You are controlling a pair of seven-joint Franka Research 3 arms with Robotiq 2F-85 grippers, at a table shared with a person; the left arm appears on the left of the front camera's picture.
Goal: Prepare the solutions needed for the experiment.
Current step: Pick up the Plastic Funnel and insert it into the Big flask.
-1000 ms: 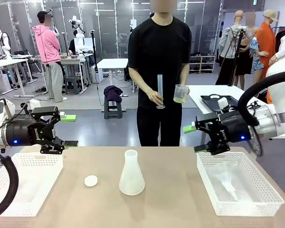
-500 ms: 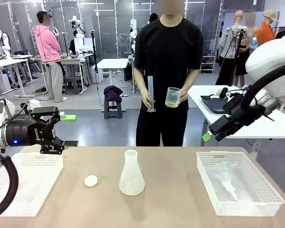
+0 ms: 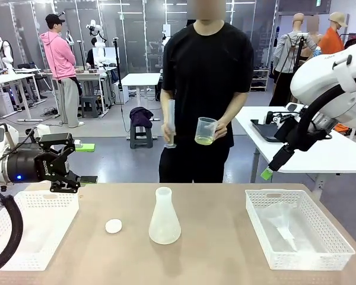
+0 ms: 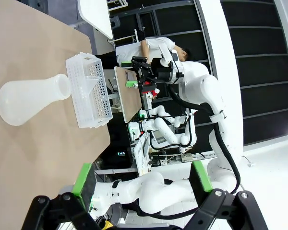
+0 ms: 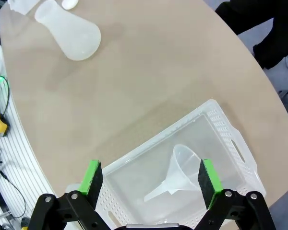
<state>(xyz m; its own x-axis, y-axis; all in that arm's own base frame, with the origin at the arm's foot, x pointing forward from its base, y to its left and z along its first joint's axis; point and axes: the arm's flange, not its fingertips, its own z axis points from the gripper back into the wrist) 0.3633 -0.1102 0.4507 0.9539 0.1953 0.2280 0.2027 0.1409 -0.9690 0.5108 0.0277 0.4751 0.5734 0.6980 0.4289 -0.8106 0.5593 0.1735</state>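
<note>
The yellow-green solution (image 3: pixel 204 141) isn't in the flask (image 3: pixel 165 218) yet. It's in the beaker (image 3: pixel 206 129) in the person's hand (image 3: pixel 221 127), beyond the flask and higher up. The flask stands upright, mouth up. Right of the flask, our right gripper (image 5: pixel 150 173) hangs with fingers spread, empty, over the funnel (image 5: pixel 180 168), which lies on its side. Left of the flask, the left gripper (image 3: pixel 70 161) is also spread and empty.
</note>
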